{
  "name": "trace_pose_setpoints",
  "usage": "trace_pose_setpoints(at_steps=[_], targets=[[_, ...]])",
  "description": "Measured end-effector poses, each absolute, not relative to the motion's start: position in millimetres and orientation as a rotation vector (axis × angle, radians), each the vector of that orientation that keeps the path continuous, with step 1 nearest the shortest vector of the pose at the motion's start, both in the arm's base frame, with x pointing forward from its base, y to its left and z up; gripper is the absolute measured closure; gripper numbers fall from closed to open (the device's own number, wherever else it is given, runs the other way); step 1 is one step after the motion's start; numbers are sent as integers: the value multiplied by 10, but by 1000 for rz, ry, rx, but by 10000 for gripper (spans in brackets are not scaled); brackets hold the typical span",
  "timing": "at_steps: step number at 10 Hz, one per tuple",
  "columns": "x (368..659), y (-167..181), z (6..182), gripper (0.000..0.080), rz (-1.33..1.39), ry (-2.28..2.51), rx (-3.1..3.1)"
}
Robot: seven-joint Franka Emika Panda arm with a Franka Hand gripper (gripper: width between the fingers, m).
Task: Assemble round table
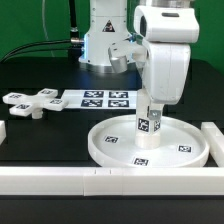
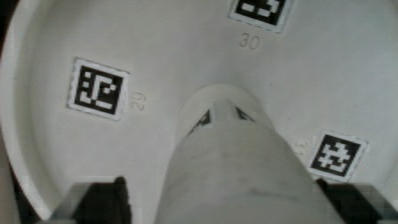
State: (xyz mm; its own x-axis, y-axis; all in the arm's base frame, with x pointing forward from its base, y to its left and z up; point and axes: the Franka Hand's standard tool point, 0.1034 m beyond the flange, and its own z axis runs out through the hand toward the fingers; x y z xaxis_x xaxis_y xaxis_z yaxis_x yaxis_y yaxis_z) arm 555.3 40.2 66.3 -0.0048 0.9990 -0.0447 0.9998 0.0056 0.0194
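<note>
The large round disc [image 1: 115, 135] lies flat near the table's front, with tags on its face; it also fills the wrist view [image 2: 160, 60]. The short thick post [image 1: 145, 130] stands upright on the disc's middle, and shows as a white column in the wrist view [image 2: 231, 150]. My gripper [image 1: 149, 104] straddles the post's top [image 2: 228, 205]. Its dark fingers [image 2: 102, 200] stand on either side, with a narrow gap showing beside one of them, so it looks open. The cross-shaped foot [image 1: 28, 102] lies on the table at the exterior view's left.
The marker board [image 1: 95, 99] lies behind the disc near the robot base. Long white border bars run along the front edge [image 1: 100, 180] and the exterior view's right [image 1: 214, 140]. A short white piece [image 1: 3, 130] sits at the far left.
</note>
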Motion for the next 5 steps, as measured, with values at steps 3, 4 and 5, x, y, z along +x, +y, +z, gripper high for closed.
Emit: trace_pose_setpoints(at_steps=[3, 4, 5], targets=[[5551, 397, 658, 393, -28, 2153, 2225], [5551, 382, 657, 393, -27, 2141, 2238], [5550, 356, 658, 393, -25, 2038, 2333]])
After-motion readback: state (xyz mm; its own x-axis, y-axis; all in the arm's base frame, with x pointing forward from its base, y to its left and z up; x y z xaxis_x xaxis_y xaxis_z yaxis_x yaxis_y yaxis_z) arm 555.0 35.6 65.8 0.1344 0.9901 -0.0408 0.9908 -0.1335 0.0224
